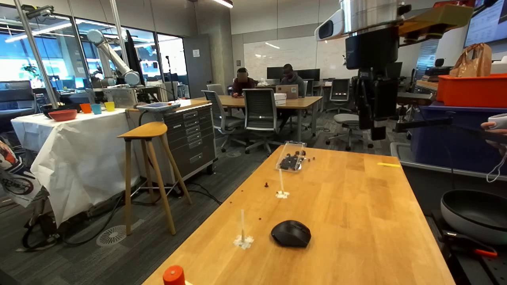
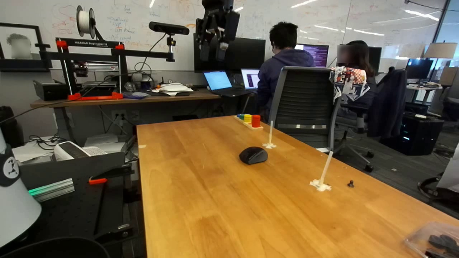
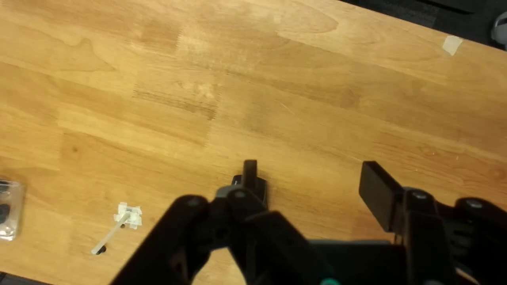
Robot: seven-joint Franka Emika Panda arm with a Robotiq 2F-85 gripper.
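High above the wooden table [image 1: 336,206], my gripper [image 3: 311,178] stands open with nothing between its fingers; it also shows in both exterior views, as the raised black gripper [image 1: 371,132] and dark gripper [image 2: 214,53]. Below it on the table lies a black computer mouse [image 3: 262,187], partly hidden by the left finger in the wrist view. The whole mouse [image 1: 291,233] appears in both exterior views. Two thin pale sticks, a nearer stick [image 1: 242,223] and a farther stick [image 1: 281,182], rise from taped bases. A small dark piece [image 2: 350,184] sits beside one stick.
A clear box [image 3: 18,209] of dark pieces lies at one table end. A toy with coloured rings [image 2: 255,122] stands at the opposite end. Beside the table are a black pan [image 1: 475,213] and a wooden stool [image 1: 146,130]. A hand [image 1: 495,126] shows at the right edge.
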